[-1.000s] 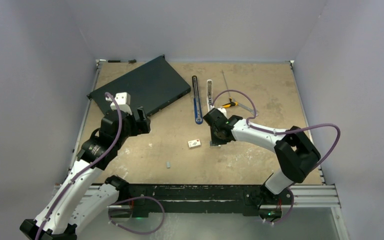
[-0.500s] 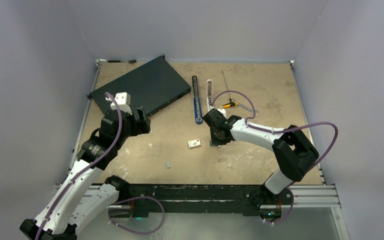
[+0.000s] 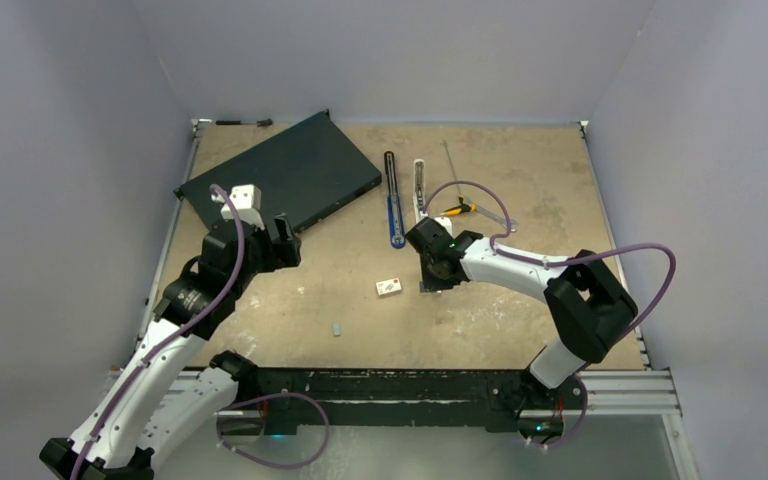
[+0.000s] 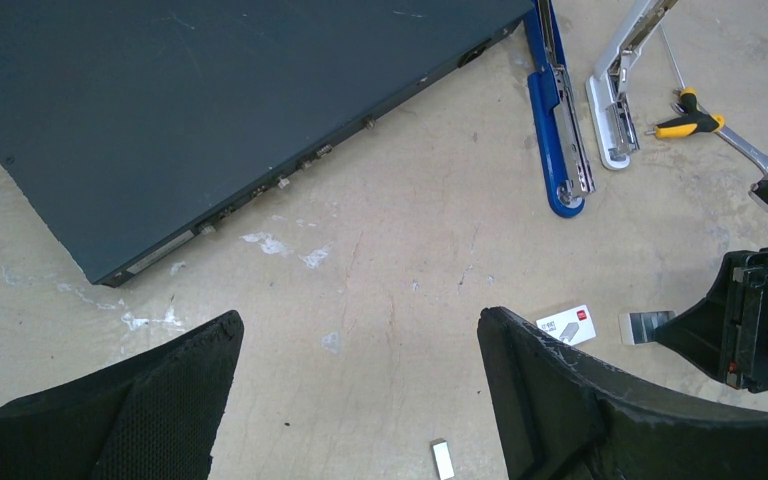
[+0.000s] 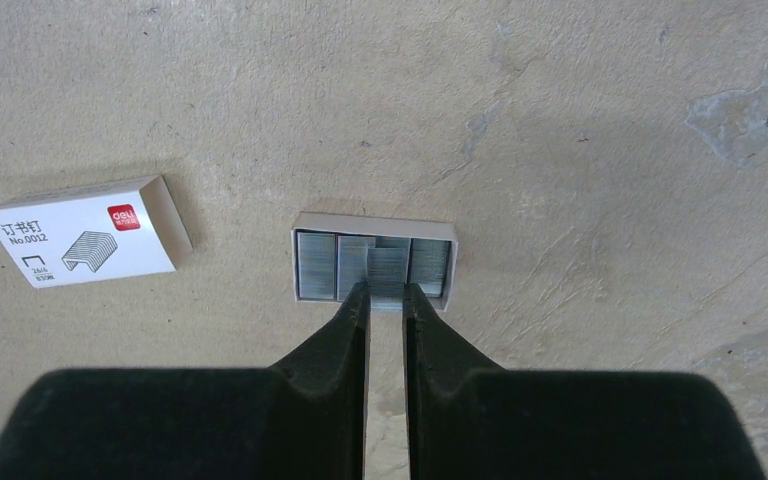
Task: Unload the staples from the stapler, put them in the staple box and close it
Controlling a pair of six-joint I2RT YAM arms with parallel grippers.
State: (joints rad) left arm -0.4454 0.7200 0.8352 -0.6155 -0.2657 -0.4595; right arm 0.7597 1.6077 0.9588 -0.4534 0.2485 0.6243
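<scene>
The right pincer (image 5: 387, 293) is clenched on the middle strip of the staples (image 5: 388, 262) in a small tray (image 5: 374, 222) on the table (image 5: 580, 120). The left pincer (image 4: 358, 380) hangs released; two staplers lie opened farther back.

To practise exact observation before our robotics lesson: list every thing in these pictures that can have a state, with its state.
left pincer: open wide, empty.
right pincer: almost closed at the staple tray; grip unclear.
two staplers: opened, one black-and-blue and one white-silver, both lying flat.
staple tray: uncovered, holding staples.
small white box: lying flat, apart from the tray.
loose staple strip: lying alone on the table.
</scene>
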